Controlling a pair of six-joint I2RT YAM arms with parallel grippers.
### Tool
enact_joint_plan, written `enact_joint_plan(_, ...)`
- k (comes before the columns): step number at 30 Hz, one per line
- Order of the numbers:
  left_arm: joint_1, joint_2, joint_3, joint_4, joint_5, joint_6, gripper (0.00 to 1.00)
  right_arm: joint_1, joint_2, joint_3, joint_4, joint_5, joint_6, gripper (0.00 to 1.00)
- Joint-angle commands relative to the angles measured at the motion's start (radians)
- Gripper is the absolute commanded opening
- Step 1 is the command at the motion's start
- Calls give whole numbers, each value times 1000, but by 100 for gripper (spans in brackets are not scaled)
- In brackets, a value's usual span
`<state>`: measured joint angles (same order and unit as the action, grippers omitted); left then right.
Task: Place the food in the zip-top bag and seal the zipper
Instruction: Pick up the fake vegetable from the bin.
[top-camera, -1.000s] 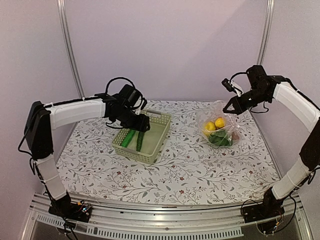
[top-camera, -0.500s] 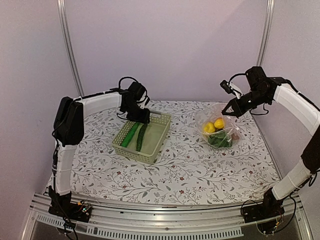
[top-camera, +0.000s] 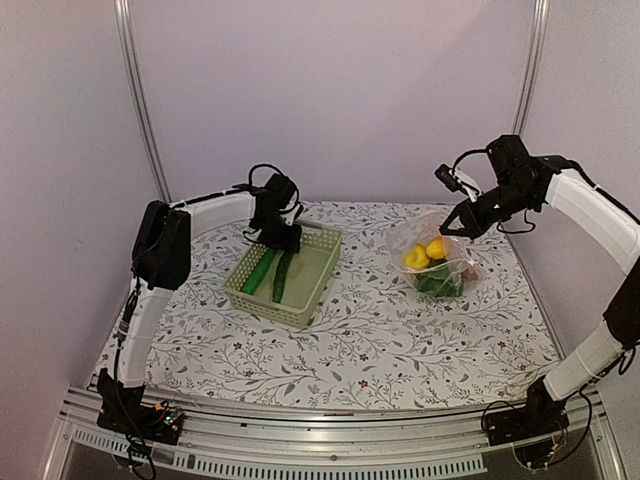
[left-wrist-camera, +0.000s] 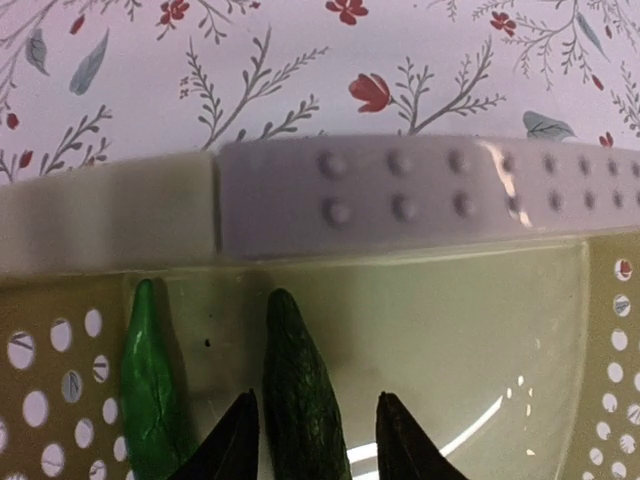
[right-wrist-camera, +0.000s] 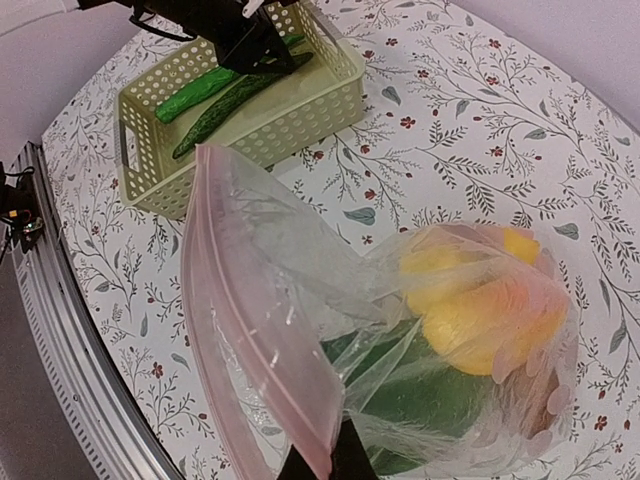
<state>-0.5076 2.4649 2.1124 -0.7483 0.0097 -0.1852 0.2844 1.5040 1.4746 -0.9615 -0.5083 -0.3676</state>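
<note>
The clear zip-top bag (top-camera: 436, 262) sits at the right of the table and holds yellow and orange food (top-camera: 438, 247) over leafy green pieces (top-camera: 438, 282). My right gripper (top-camera: 452, 224) is shut on the pinkish zipper (right-wrist-camera: 250, 330) and holds the bag (right-wrist-camera: 300, 250) mouth up and open; its fingertips (right-wrist-camera: 325, 465) pinch the strip's end. A dark green cucumber (left-wrist-camera: 300, 390) and a bright green cucumber (left-wrist-camera: 150, 380) lie in the pale green basket (left-wrist-camera: 400, 195). My left gripper (left-wrist-camera: 315, 440) is open with its fingers on either side of the dark cucumber's far end.
The basket (top-camera: 290, 315) stands left of centre on the flowered cloth, about a hand's width from the bag. The back wall and two metal posts (top-camera: 140, 100) are close behind both arms. The metal rail (top-camera: 330, 455) runs along the near edge.
My left arm has swung to the basket's far end and the gripper now reaches into it from there. My right gripper has shifted slightly left, still holding the bag.
</note>
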Motion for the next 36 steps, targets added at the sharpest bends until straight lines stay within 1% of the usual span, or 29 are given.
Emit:
enact_joint_plan(1,11,46,43,-28,-7,6,38,12,-33,-12,-6,-1,-13,1)
enact_joint_plan(4,13,73,85,-59,-7,5,31,17,-29,-10,-9,2,-15,1)
enact_joint_plan(5,13,77,93,-62,-7,5,28,19,-28,-10,-10,2,-16,1)
enact_joint_plan(7,14,71,96,-62,-6,8,21,21,-29,-10,-13,2,-16,1)
enact_joint_plan(9,14,53,97,-57,-4,8,16,25,-30,-7,-16,3,-17,1)
enact_joint_plan(14,11,-58,72,-35,33,4,13,50,-35,4,-41,16,-26,1)
enact_joint_plan(16,6,-131,46,-12,58,-2,12,65,-33,16,-63,16,-32,1)
enact_joint_plan(18,-2,-225,-13,43,97,-8,10,82,-33,26,-84,12,-38,1)
enact_joint_plan(20,-15,-333,-88,148,134,-17,7,98,-34,32,-103,5,-47,1)
enact_joint_plan(22,-31,-439,-165,251,181,-27,1,111,-34,39,-122,-5,-53,1)
enact_joint_plan(23,-41,-484,-206,309,200,-34,0,118,-33,46,-131,-9,-56,1)
enact_joint_plan(28,-107,-707,-400,635,316,-53,0,131,-23,82,-168,-37,-60,1)
enact_joint_plan(32,-210,-825,-540,912,365,10,0,133,-20,108,-198,-87,-71,1)
enact_joint_plan(36,-322,-862,-615,1135,420,35,0,134,-14,131,-214,-141,-76,1)
